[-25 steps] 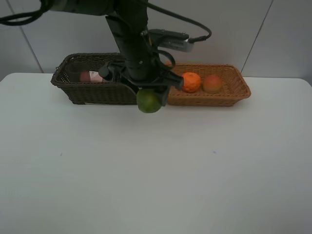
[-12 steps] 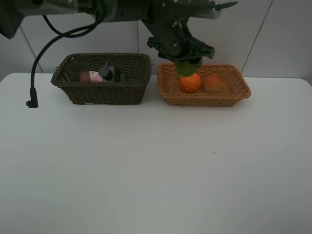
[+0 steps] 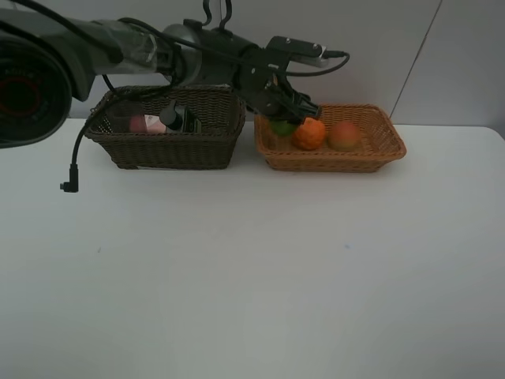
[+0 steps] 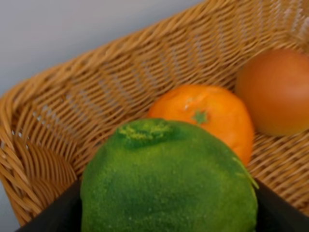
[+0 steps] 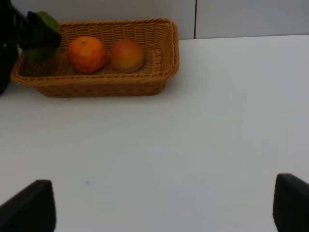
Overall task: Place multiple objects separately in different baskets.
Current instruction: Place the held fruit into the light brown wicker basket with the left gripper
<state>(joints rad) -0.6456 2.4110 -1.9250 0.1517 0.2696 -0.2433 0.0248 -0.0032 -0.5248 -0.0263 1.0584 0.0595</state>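
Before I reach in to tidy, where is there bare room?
The white table in front of both baskets is bare. The tan basket is crowded at its left end: left hand, green citrus, orange, peach. Its right end is free.

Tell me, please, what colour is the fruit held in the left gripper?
Green, with a bumpy rind: the green citrus, shown best in the left wrist view.

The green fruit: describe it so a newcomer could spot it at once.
Find the light tan basket, to the right of the dark brown basket at the table's far edge. Three round fruits sit inside in a row; the green fruit is at the left end, between the left hand's fingers, beside the orange.
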